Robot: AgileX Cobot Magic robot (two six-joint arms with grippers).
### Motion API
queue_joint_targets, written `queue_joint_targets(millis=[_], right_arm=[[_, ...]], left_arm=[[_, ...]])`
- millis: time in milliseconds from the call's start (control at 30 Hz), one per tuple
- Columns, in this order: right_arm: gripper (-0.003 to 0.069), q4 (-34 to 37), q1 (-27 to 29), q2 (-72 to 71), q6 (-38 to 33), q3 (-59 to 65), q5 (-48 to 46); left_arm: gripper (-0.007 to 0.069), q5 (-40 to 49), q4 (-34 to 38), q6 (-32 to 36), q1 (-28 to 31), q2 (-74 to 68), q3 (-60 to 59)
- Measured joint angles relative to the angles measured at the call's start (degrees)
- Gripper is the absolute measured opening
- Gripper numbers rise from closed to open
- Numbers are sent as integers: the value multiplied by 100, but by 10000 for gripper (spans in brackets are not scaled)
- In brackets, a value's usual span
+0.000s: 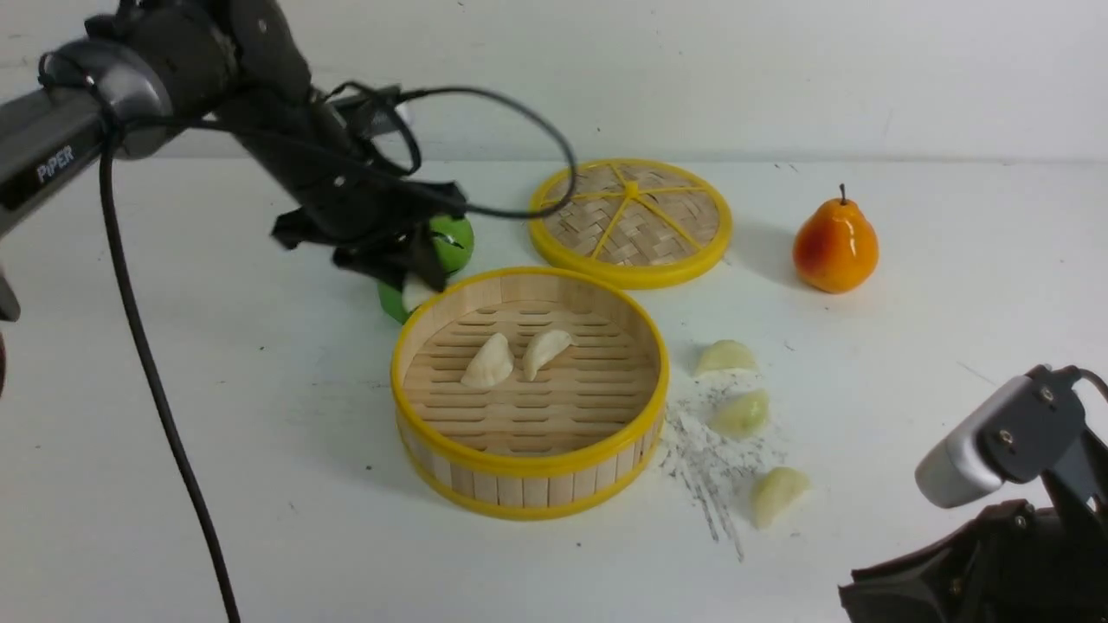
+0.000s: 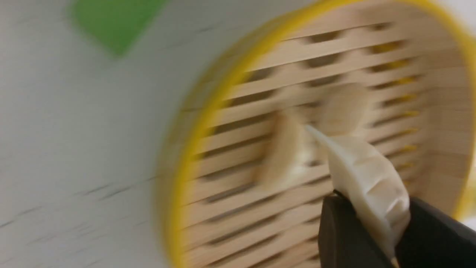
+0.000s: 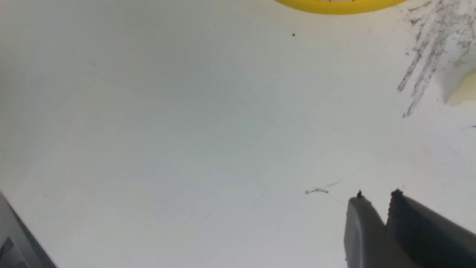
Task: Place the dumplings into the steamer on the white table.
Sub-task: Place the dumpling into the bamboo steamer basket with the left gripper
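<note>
- The left end effector (image 2: 372,210) pinches a cream dumpling (image 2: 368,175) between its dark fingers, hovering over the far-left rim of the steamer (image 1: 528,463).
- The steamer sits mid-bench (image 1: 216,363), somewhat toward the near edge; two cream dumplings (image 1: 489,362) (image 1: 545,349) lie side by side on its slatted floor.
- Three greenish dumplings (image 1: 725,356) (image 1: 741,413) (image 1: 777,493) lie on the bench to the steamer's right, around the grey scratch marks (image 1: 705,467).
- The right end effector (image 3: 375,197) hangs low at the near right corner, fingers almost pressed together, gripping nothing.
- The woven lid (image 1: 632,221) lies toward the far edge, with a pear (image 1: 835,247) to its right.
</note>
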State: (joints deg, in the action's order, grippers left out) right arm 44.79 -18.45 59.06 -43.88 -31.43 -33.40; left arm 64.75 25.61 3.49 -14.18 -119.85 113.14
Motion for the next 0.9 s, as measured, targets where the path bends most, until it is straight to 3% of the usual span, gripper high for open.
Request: queue_joint_targets(millis=[167,400,567,800,900], right_arm=[[110,0,0,75,0,0,11],[114,0,0,87,0,0,-21],[117,0,0,93,0,0,-46],[132,-6,0,93,232,0,-166],[160,-79,0,98,608,-69,-177]], left_arm=[[174,-706,156,185,-713,-167,0],[174,-1559,-1090,-102,-1359,-952,-7],[183,-1992,-1355,-349,-1460,-1182,-7],[370,-1958,-1374,-402,-1464,-1124,-7],[398,-1659,-1432,-402,-1464,-840,-7]])
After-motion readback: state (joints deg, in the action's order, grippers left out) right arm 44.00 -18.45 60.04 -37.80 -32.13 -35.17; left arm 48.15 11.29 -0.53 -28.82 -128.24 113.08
